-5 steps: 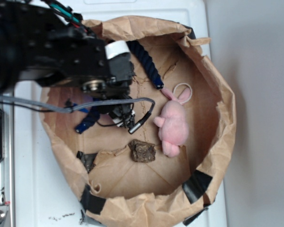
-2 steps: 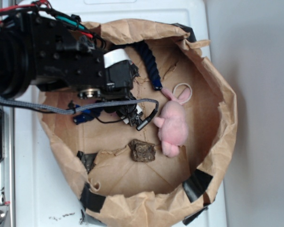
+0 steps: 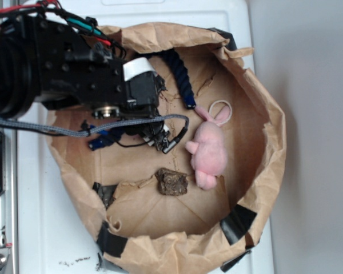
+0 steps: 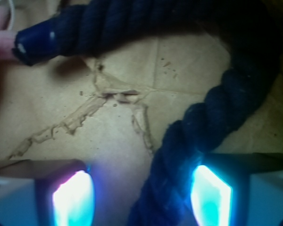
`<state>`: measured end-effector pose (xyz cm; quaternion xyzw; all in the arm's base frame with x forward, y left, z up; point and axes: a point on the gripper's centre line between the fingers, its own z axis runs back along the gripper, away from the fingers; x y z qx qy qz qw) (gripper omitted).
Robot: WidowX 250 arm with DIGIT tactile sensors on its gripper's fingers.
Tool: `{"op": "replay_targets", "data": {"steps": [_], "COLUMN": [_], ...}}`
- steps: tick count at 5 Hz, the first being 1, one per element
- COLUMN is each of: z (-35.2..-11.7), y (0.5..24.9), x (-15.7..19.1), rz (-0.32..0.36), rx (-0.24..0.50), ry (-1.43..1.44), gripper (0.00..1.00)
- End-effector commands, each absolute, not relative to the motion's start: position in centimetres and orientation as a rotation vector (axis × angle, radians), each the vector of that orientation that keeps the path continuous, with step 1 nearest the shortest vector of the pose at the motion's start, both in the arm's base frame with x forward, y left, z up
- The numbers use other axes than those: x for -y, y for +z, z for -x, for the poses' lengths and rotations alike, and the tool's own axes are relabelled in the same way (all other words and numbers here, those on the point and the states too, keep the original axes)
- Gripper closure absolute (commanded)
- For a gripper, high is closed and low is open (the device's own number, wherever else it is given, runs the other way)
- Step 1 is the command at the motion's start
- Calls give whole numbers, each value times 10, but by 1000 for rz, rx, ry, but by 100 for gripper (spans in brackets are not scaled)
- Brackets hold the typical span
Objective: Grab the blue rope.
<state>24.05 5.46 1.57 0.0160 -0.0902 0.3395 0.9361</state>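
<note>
Here, hand [image 4: 140, 197] astride blue rope [image 4: 217, 108], unlabelled.

Blue rope [image 4: 217, 113]: thick twisted fibre, matt, with smooth glossy capped end. Bag [image 3: 263, 103]: creased brown paper, matt, black tape patches. Bunny [image 3: 208, 151]: soft pink plush. Counter [image 3: 46, 228]: smooth white.

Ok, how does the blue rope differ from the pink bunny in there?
The blue rope is dark navy, twisted and long, curving under the arm; the pink bunny is pale, fluffy and compact. The rope runs between the end effector's fingers; the bunny lies clear of them. Both rest on the paper bag's floor.
</note>
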Motion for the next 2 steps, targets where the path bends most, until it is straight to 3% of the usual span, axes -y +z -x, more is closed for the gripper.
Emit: {"op": "replay_targets", "data": {"steps": [1,2], "z": [-241,-241], "y": [29,30], "x": [-62,-63], "rz": [-44,-45], "rx": [229,235], "ry": [705,710], "gripper": [100,100]}}
